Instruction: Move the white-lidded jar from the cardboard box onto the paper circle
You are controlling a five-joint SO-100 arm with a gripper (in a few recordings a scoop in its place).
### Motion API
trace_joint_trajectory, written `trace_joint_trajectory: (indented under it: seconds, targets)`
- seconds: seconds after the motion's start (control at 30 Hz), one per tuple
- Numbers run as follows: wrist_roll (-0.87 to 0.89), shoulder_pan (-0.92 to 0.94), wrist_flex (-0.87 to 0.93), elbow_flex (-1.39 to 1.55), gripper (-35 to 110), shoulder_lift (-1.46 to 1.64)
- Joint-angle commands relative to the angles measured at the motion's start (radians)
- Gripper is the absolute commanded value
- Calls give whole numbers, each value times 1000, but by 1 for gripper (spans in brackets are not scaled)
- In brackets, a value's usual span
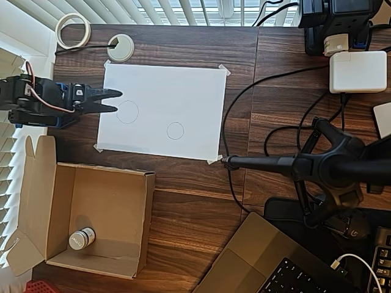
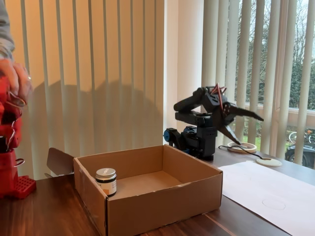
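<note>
Sitting in the near left corner of the box (image 1: 91, 223) as the overhead view shows it, the jar (image 1: 82, 238) stands upright on its base, lid up, close to two walls. That corner spot matters: a grasp from above would likely have to come in clear of the cardboard walls, so a steep approach seems the safer bet. The box lies open on the worktop (image 1: 195, 195), one flap spread out to the left, which leaves the way in from above free.

The end effector (image 1: 116, 101) hangs well apart from the jar, raised above the left edge of the paper (image 1: 164, 113) and pointing across it. Its fingers are spread to a moderate gap and hold nothing. In the fixed view the end effector (image 2: 243, 129) sits high behind the box, tips angled down, so the pick-up has not begun.

The paper is taped at its corners, presumably so it stays put when the jar is set down. Two pencil circles are drawn on it: a larger circle (image 1: 127, 112) near the fingertips and the smaller circle (image 1: 175, 130), the target, further right. Only one faint outline is clear in the fixed view, and which it is I cannot say for sure.

Counted: one jar, one box, one sheet, two circles, one arm
</note>
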Motion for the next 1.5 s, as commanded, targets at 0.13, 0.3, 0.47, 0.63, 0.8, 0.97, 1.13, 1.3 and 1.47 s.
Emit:
trace_joint_trajectory:
  seconds: [0.13,0.3,0.47,0.63,0.8,0.97,1.13,1.3,1.47]
  targets:
    - [-314,230,84,-383,47,-247]
    - [-534,442,25,-474,45,-341]
    - [-712,638,-64,-561,45,-506]
    - [-900,824,-167,-647,45,-710]
    - [-1060,969,-270,-726,45,-928]
    - [-1167,1062,-345,-844,41,-1172]
    - [-1233,1124,-426,-957,41,-1370]
    - [-1313,1173,-446,-1091,41,-1540]
    - [-1459,1232,-515,-1143,44,-1641]
